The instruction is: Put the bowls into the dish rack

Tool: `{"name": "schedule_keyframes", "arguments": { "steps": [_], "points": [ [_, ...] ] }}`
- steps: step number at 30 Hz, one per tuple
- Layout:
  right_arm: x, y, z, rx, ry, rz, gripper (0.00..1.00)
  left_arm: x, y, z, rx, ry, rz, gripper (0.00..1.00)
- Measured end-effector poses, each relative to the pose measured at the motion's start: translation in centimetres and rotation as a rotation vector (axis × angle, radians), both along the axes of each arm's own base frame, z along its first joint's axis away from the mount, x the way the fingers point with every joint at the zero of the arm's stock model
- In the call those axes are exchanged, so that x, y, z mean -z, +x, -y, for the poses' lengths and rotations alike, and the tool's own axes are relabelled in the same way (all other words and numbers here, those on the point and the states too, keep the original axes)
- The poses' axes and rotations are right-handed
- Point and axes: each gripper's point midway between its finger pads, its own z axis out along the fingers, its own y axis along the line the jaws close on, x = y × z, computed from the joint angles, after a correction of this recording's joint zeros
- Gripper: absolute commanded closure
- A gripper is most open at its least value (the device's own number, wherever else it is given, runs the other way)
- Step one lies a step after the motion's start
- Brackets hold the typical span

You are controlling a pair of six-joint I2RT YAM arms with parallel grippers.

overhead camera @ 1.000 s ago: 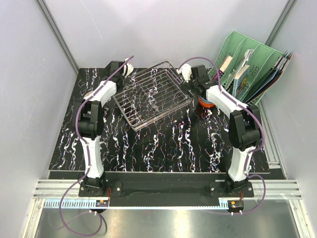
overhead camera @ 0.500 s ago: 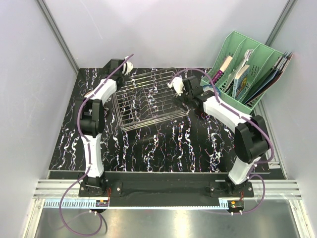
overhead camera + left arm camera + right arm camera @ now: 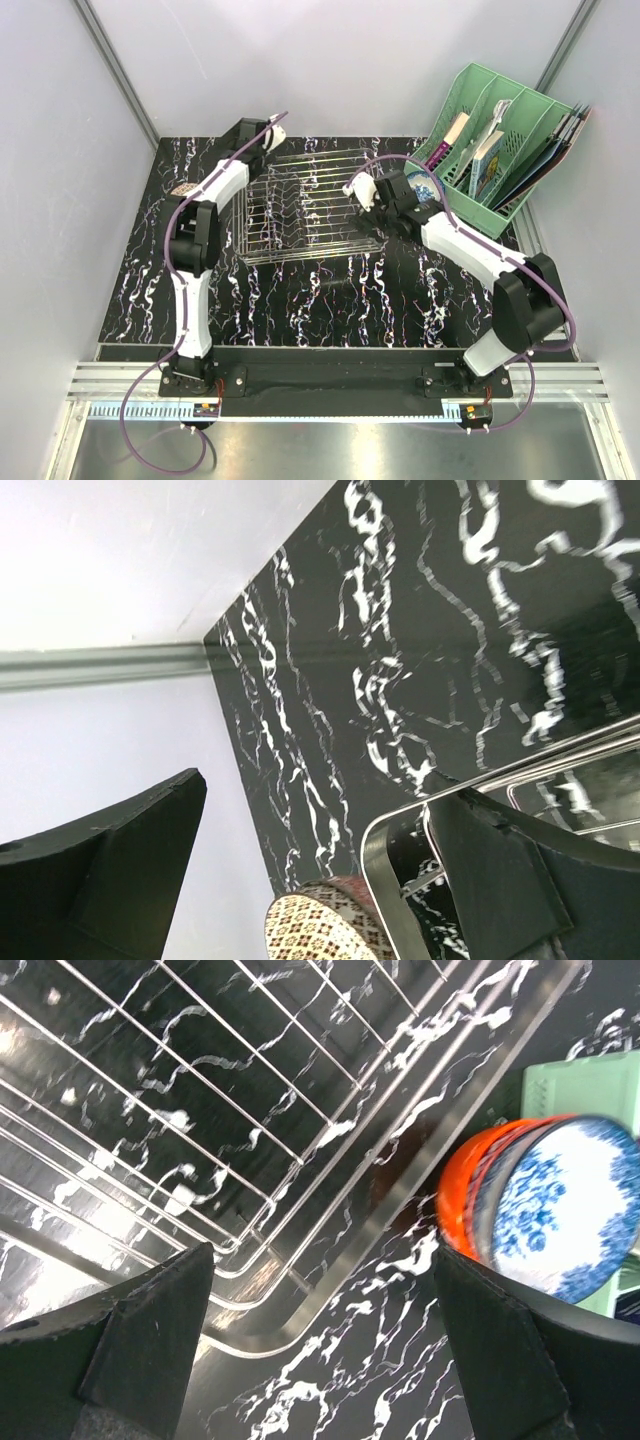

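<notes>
**rackwatcher:** Starting nearest: the right gripper (image 3: 322, 1255) is hanging wide open and empty over the right edge of the silver wire-grid dish rack (image 3: 300, 210). Just right of the rack, a plain orange-red ceramic bowl (image 3: 458, 1195) and a blue-and-white patterned ceramic bowl (image 3: 560, 1210) are sitting pressed together. No bowl is sitting in the rack.

**bowl_guy:** The left gripper (image 3: 318, 780) is spread wide and empty too, at the rack's far left corner. A pink-red patterned ceramic bowl (image 3: 320, 928) is sitting just outside the rim there.

**rackwatcher:** The rim wire is curving right round one finger, and that's worrying me. I'm guessing any sideways move is going to drag the whole rack. A clumsy pinch could also be sending those glazed bowls skidding.

**bowl_guy:** Seeing any labels?

**rackwatcher:** Nothing's reading clearly. The stuff in the green slotted plastic file organiser (image 3: 522, 108), beyond the rack's right side, is coming out too small.
</notes>
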Motion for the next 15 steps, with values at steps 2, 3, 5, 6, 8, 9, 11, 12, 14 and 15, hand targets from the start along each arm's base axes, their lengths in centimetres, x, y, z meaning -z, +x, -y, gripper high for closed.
{"name": "schedule_keyframes", "arguments": {
  "steps": [2, 3, 5, 6, 8, 9, 11, 12, 14, 15],
  "points": [
    [0.3, -0.6, 0.2, -0.006, -0.002, -0.01, 0.0, 0.0, 0.0, 0.9, 0.013, 0.003, 0.003, 0.01],
    [0.5, -1.0, 0.3, -0.009, -0.002, -0.017, 0.0, 0.0, 0.0, 1.3, 0.02, 0.004, 0.005, 0.01],
    [0.9, -1.6, 0.4, -0.014, -0.002, -0.032, 0.0, 0.0, 0.0, 2.1, 0.032, 0.004, 0.006, 0.01],
    [1.1, -1.9, 0.5, -0.017, -0.001, -0.042, 0.0, 0.0, -0.1, 2.4, 0.036, 0.004, 0.006, 0.01],
    [1.5, -2.3, 0.6, -0.019, -0.003, -0.056, 0.0, -0.1, -0.1, 3.0, 0.042, 0.005, 0.007, 0.01],
    [1.7, -2.4, 0.7, -0.018, -0.005, -0.061, 0.0, -0.1, -0.2, 3.2, 0.044, 0.004, 0.008, 0.01],
    [1.8, -2.6, 0.8, -0.018, -0.01, -0.07, 0.0, 0.0, -0.2, 3.4, 0.042, 0.001, 0.01, 0.01],
    [1.8, -2.7, 0.8, -0.018, -0.011, -0.07, 0.0, -0.1, -0.3, 3.4, 0.037, -0.004, 0.012, 0.01],
    [1.7, -2.8, 0.9, -0.017, -0.011, -0.07, 0.0, -0.1, -0.4, 3.3, 0.027, -0.016, 0.016, 0.01],
    [1.6, -2.8, 0.9, -0.018, -0.012, -0.07, 0.0, -0.2, -0.5, 3.2, 0.019, -0.026, 0.019, 0.01]
  ]
}}
